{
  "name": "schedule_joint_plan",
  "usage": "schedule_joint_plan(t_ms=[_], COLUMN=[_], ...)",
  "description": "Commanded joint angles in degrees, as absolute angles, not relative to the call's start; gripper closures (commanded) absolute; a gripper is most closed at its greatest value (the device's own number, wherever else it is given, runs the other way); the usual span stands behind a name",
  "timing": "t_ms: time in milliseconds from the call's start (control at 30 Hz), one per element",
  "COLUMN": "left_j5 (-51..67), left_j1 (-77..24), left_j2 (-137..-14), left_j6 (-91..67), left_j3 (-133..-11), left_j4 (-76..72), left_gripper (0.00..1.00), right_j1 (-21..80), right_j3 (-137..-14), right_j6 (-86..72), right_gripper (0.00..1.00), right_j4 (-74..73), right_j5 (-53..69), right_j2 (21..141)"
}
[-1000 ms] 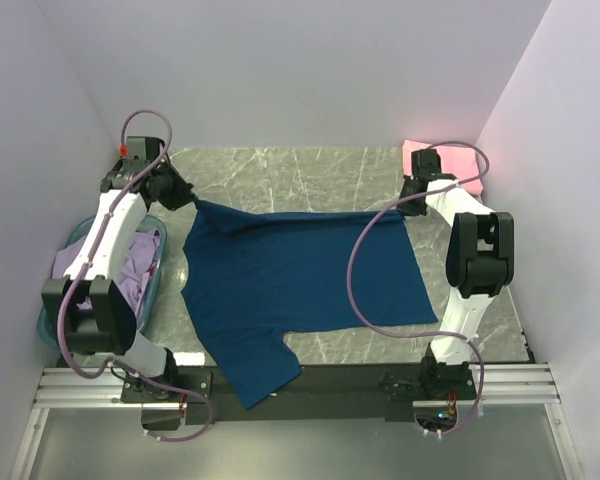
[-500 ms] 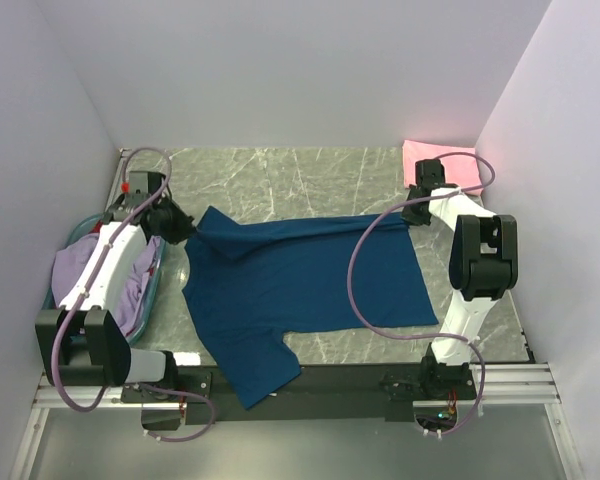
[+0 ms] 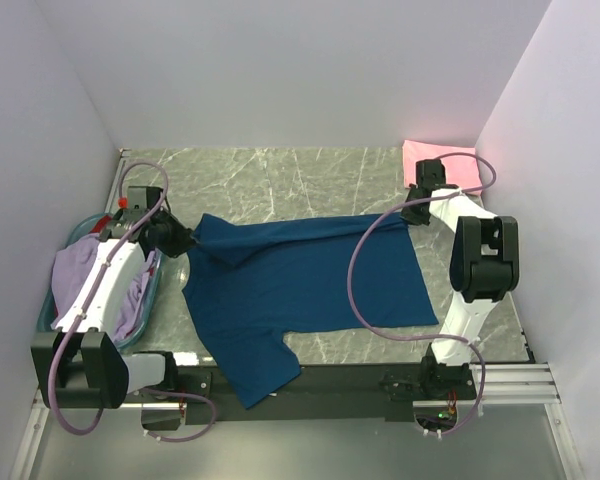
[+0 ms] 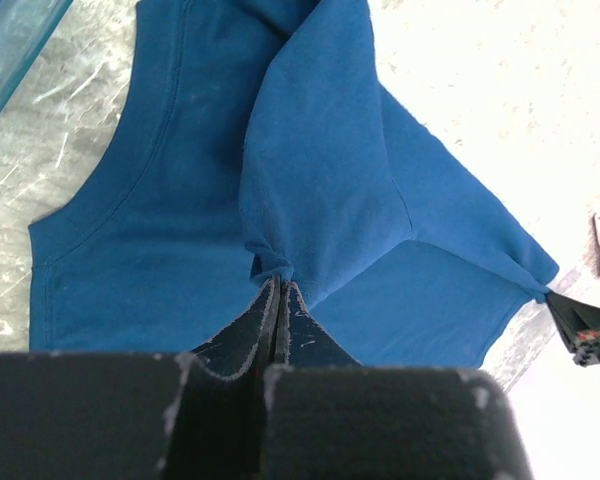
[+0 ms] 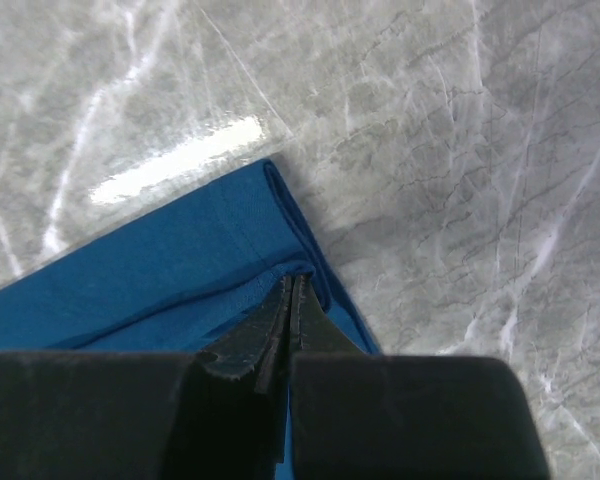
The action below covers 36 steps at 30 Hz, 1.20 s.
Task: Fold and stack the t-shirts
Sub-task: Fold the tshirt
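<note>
Grey marble desk (image 3: 280,175) carrying a navy blue cloth t-shirt (image 3: 300,290), gripped at both far corners.
The navy shirt lies spread out, one sleeve hanging over the near edge. A teal plastic basket (image 3: 46,316) on the left holds a crumpled lavender cloth t-shirt (image 3: 75,275). A folded pink cloth t-shirt (image 3: 420,160) lies in the far right corner. The left hand (image 3: 185,240) is clamped on a bunched navy fold, and the right hand (image 3: 408,215) on the far right hem corner.

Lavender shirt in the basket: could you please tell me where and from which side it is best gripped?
Pinch a raised fold of the lavender shirt from straight above. It lies crumpled with no flat edge to take, and the walls of the teal basket would probably block a sideways approach.
</note>
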<state>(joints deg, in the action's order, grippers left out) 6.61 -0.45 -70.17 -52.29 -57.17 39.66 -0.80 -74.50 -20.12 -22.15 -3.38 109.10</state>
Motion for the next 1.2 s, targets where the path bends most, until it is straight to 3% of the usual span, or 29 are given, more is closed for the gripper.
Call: schedule_joint_plan(t_ms=[0,267,300,400,500,633,733,833,867,1033,1133,1167], left_j5=[5.9,6.2,6.2,7.0,7.8,8.1,6.8,6.8,6.9,9.0,7.6,6.1], left_j1=[-0.2,-0.2,-0.2,-0.2,-0.2,-0.2,-0.2,-0.2,-0.2,-0.2,-0.2,-0.2], left_j2=[-68.6,-68.4,-68.8,-69.6,-69.4,-68.3,-66.3,-63.9,-62.6,-59.4,-59.2,-59.2], left_j6=[-53.3,-53.2,-52.9,-52.1,-51.9,-51.4,-51.2,-50.9,-51.1,-51.9,-51.1,-50.5], left_j3=[-56.2,-50.9,-50.3,-47.9,-45.7,-43.9,-42.9,-42.7,-42.5,-39.9,-40.8,-41.1], left_j4=[38.1,36.0,35.9,35.0,34.2,35.0,36.1,37.0,37.3,36.4,37.0,37.0], left_gripper=[0.99,0.99,0.99,0.99,0.99,0.96,0.88,0.92,0.99,0.99,0.84,0.66], right_j1=[-1.2,-1.2,-1.1,-0.3,3.4,8.2,11.2,11.5,11.6,11.7,11.5,11.3], right_j3=[-73.7,-71.6,-71.5,-70.1,-69.0,-66.0,-63.8,-61.4,-61.1,-60.6,-60.0,-59.9], right_j6=[-21.4,-23.2,-23.6,-23.6,-23.9,-25.0,-25.8,-26.5,-26.3,-25.5,-25.4,-25.5], right_gripper=[1.00,0.95,0.84,0.64,0.54,0.50,0.47,0.47,0.47,0.47,0.47,0.47], right_j4=[-21.4,-22.8,-22.9,-22.1,-22.7,-22.0,-20.7,-17.8,-17.1,-16.3,-15.8,-15.8], right_j5=[-3.0,-2.9,-3.0,-1.6,-2.2,-3.8,-4.2,-0.9,-0.4,3.2,3.4,3.4], right_j2=[104.4,105.2,105.0,102.9,100.1,95.7,92.4,89.8,89.5,88.9,89.0,89.1])
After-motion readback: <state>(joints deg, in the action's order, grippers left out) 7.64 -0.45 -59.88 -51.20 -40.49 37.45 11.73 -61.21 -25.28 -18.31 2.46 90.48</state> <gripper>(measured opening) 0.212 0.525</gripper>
